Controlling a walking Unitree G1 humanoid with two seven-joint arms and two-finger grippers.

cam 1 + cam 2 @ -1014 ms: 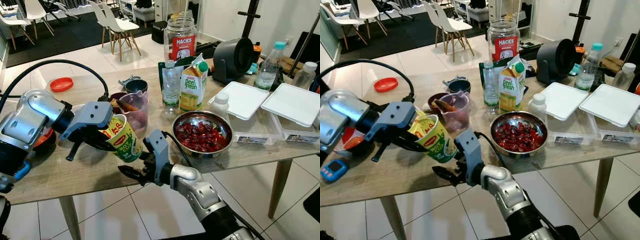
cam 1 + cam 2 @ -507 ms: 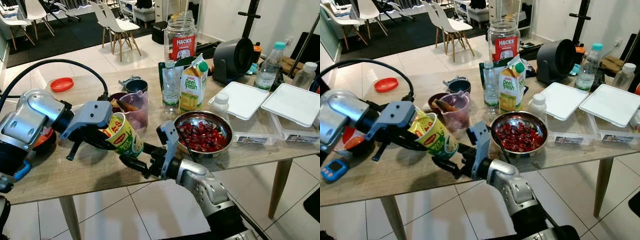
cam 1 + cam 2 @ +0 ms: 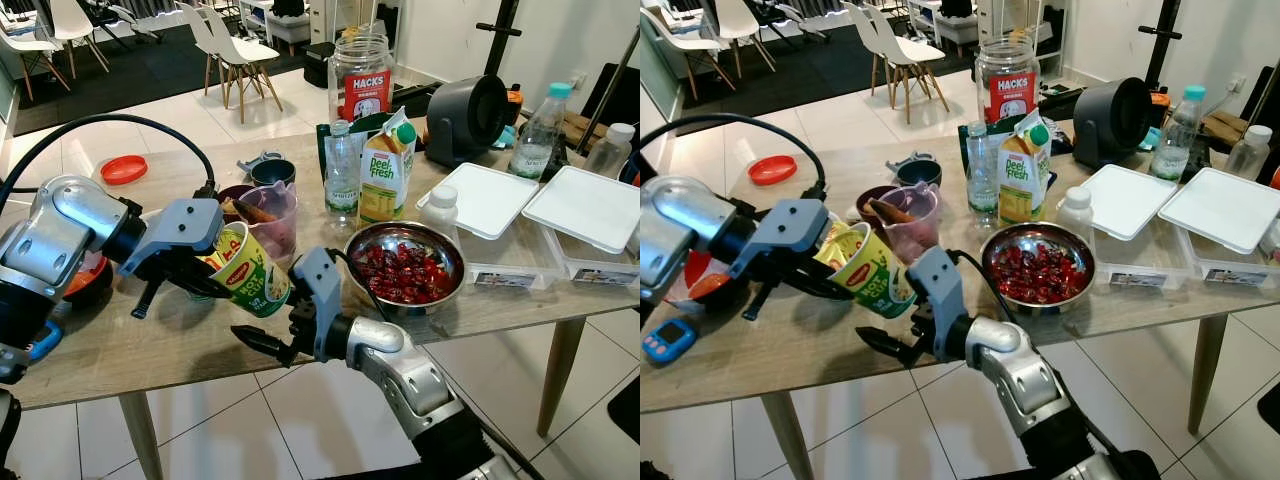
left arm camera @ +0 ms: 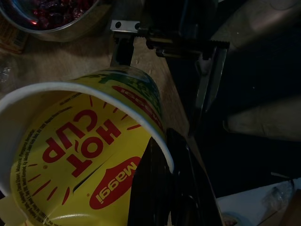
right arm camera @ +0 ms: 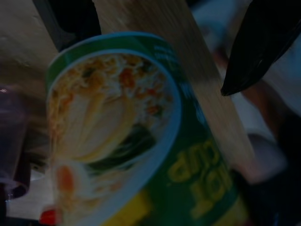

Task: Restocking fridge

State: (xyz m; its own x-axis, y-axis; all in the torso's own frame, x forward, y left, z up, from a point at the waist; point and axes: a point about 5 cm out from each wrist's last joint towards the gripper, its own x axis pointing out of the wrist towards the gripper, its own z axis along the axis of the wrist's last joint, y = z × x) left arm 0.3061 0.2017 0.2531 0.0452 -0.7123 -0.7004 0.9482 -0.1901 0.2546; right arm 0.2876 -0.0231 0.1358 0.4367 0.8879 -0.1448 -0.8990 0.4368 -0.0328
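The left gripper [image 3: 205,272] holds the noodle cup [image 3: 250,272] tilted above the table edge [image 3: 180,355], base pointing toward the open right gripper [image 3: 268,343] just below it.

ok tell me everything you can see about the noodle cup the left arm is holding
The noodle cup is a tapered paper-looking cup, yellow and green, printed with a red Maggi logo and "Hot Cup" in red, plus a noodle picture on its side. It is tilted well off upright, lifted above the wooden table near its front edge. The left gripper is shut on it. The right gripper sits just below and in front, jaws apart, not visibly touching it.
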